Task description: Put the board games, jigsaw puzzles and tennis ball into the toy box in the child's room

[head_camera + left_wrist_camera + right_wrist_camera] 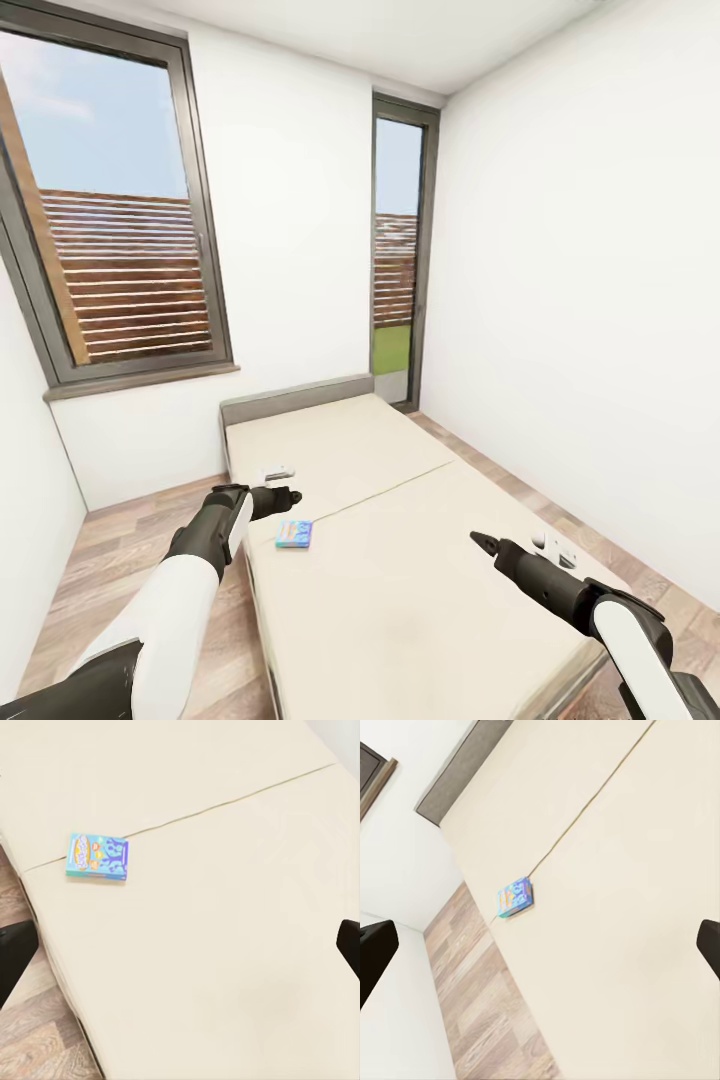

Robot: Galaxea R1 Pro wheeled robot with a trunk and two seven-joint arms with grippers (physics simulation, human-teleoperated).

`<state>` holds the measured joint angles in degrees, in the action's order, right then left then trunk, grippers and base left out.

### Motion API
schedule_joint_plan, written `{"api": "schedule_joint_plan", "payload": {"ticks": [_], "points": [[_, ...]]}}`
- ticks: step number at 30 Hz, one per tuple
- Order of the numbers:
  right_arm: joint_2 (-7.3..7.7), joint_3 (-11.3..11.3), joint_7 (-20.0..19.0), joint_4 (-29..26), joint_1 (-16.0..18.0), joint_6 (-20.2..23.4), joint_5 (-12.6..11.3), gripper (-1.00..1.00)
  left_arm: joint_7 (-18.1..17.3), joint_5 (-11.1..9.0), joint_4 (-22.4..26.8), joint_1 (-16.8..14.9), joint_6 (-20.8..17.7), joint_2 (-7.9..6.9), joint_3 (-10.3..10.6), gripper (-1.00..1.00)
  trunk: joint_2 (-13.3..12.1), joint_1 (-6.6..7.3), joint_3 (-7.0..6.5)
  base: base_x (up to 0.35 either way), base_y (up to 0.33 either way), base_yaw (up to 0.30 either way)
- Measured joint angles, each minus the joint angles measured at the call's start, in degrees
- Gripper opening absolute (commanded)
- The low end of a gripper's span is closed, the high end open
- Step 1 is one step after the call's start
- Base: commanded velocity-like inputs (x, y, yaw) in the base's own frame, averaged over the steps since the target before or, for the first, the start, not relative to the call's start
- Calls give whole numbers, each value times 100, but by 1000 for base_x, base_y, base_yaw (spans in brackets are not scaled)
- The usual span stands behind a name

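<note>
1. Small blue board game: a flat rectangular box with a blue printed lid and yellow-orange markings, lying face up on the bed. In the head view it sits at about 9 o'clock of the mattress, close to the long side edge and just beside the seam that crosses the cover. It also appears in the left wrist view and the right wrist view.
2. Bed: beige cover, grey headboard at its 12 o'clock end against the wall. The rest of the cover near the box is bare.
3. Left gripper: held above the bed edge, at about 11 o'clock from the box and not touching it. Its dark fingers stand spread wide at opposite sides of the left wrist view, with nothing between them.
4. Right gripper: over the mattress at 3 o'clock of the box, well apart from it. Its fingers are likewise spread, holding nothing.
5. Wooden floor: an open strip runs along the bed's left and right sides, between mattress and white wall.
6. Windows: one wide, one tall and narrow, in the far wall.
</note>
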<state>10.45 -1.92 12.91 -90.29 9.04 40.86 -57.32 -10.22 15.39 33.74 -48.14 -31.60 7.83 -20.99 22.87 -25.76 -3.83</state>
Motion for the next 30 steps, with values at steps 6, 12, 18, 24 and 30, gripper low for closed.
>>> {"api": "schedule_joint_plan", "payload": {"ticks": [6, 12, 18, 24, 30], "points": [[0, -1, 1, 5, -2, 1, -1, 100, 0, 0, -1, 0, 2, 0, 0, 100, 0, 0, -19, 0, 76, -164], [0, 0, 2, 8, -2, 1, 0, 100, -1, 0, 0, 0, 0, 0, 0, 100, 0, -1, -39, -36, 42, -118], [0, 0, 1, 8, -2, 1, 0, 100, -1, 0, 0, 0, 0, 0, 0, 100, 0, 0, -44, -49, 67, -40], [0, -1, -2, 7, -2, 1, -1, 100, -1, 1, -1, 0, 2, 0, 0, 100, 0, 0, -61, -13, 25, -146], [0, 0, 1, 16, -2, 0, 0, 100, 0, 0, 0, 0, 0, 0, -2, 100, 0, 0, -78, -27, 135, -130]]}}
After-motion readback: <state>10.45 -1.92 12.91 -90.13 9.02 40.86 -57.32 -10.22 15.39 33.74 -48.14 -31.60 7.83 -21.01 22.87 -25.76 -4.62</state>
